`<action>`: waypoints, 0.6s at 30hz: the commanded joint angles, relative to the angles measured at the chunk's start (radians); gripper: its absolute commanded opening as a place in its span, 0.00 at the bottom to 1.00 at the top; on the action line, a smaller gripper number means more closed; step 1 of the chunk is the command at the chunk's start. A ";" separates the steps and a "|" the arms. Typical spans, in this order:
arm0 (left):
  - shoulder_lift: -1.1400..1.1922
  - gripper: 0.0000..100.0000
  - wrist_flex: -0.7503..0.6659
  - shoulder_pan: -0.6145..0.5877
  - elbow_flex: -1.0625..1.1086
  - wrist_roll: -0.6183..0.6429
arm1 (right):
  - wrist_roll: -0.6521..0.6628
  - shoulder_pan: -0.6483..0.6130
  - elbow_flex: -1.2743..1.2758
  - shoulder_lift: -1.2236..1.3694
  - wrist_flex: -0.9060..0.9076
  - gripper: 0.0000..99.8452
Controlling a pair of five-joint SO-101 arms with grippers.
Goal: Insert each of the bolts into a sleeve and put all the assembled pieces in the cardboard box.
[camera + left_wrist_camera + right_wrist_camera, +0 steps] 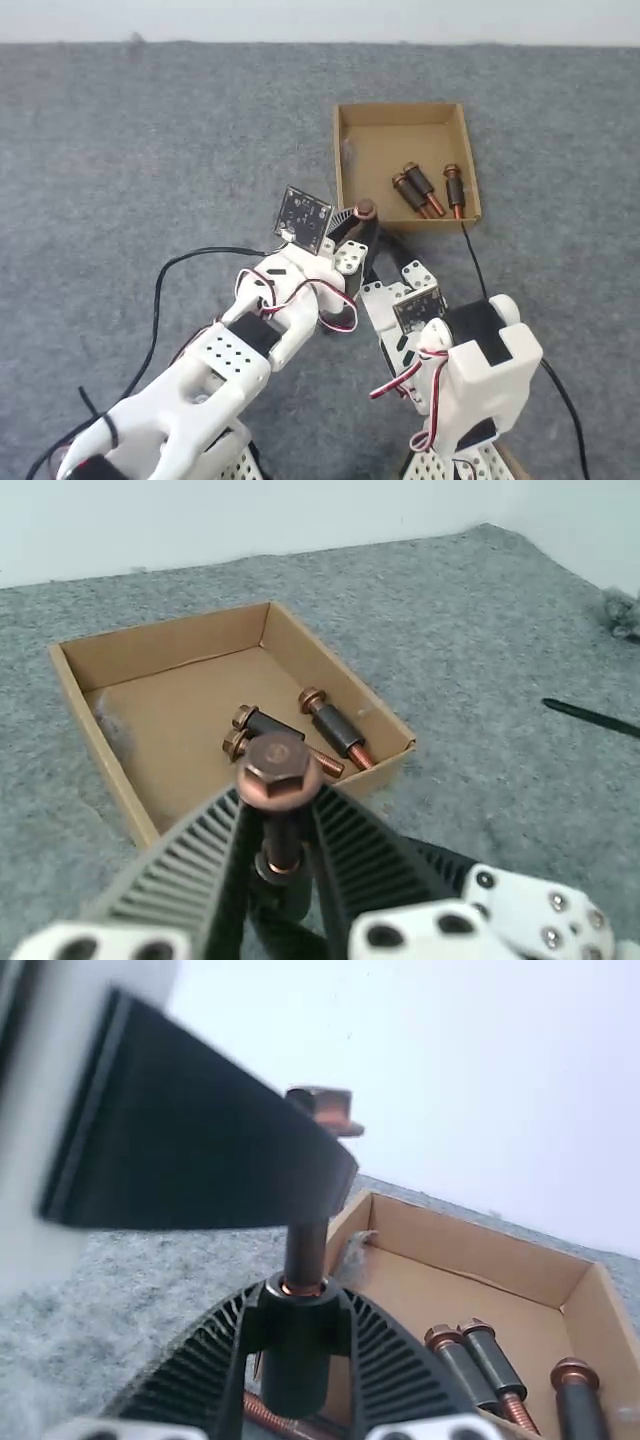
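A grey carpeted table (150,140) bears the cardboard box (390,150) and thin black cables (473,262).

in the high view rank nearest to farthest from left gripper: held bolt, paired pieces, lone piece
1. held bolt, in the left gripper
2. paired pieces, middle of the cardboard box
3. lone piece, by its right wall

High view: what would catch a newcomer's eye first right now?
The two arms meet just in front of the cardboard box, at its near corner. The left jaws grip a copper bolt upright and the right jaws clamp the dark sleeve under it, with the shank entering. Three assembled pieces lie in the box's right half.
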 commanded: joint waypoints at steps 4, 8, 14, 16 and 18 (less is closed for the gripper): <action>-0.003 0.01 0.002 0.009 0.047 -0.008 | 0.012 0.018 0.026 -0.050 -0.035 0.01; -0.003 0.01 0.002 0.009 0.082 -0.009 | 0.012 0.018 0.026 -0.050 -0.035 0.01; -0.003 0.01 -0.003 0.009 0.117 -0.011 | 0.012 0.018 0.026 -0.050 -0.035 0.01; -0.003 0.01 -0.005 0.009 0.117 -0.011 | 0.012 0.018 0.026 -0.050 -0.035 0.01; -0.003 0.01 -0.005 0.009 0.117 -0.012 | 0.012 0.018 0.026 -0.050 -0.035 0.01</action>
